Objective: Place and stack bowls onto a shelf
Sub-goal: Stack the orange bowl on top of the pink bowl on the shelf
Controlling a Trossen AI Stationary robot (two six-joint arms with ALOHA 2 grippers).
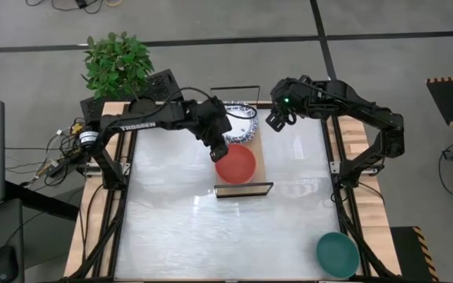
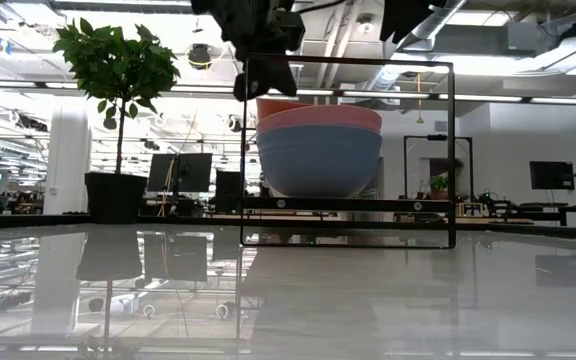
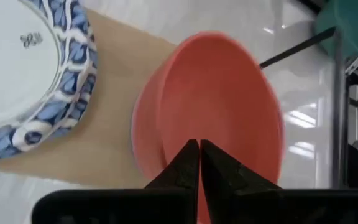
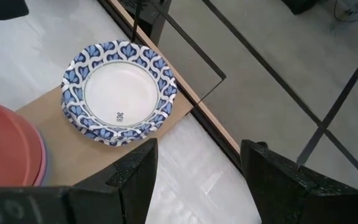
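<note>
The shelf [image 1: 263, 157] sits toward the far side of the desk [image 1: 179, 228], between the two arms, with black wire frames at both short ends. Two groups of bowls already rest on its board: the blue-rimmed white bowls [image 4: 120, 93] at the far end, and beside them a stack with the red bowl [image 1: 235, 164] on top. The low view shows that stack as the red bowl nested in a pink bowl [image 2: 320, 118], which sits in a slate-blue bowl [image 2: 318, 160]. The left claw [image 3: 199, 163] hangs over the red bowl near its rim with its fingers pressed together and nothing between them; whether the tips touch the bowl cannot be told. The right claw [image 4: 197, 180] hovers just off the far end of the shelf, near the blue-rimmed bowls, with its fingers partly open and empty. One dark green bowl [image 1: 337, 254] lies apart from the rest, at the near right corner of the desk, well away from the shelf. The step in hand appears to be the finish of seating the red bowl. The likely next move is fetching the green bowl, which calls for a long reach to that corner, probably by the right arm, an edge grip on the rim, and a level carry to a stack.
</note>
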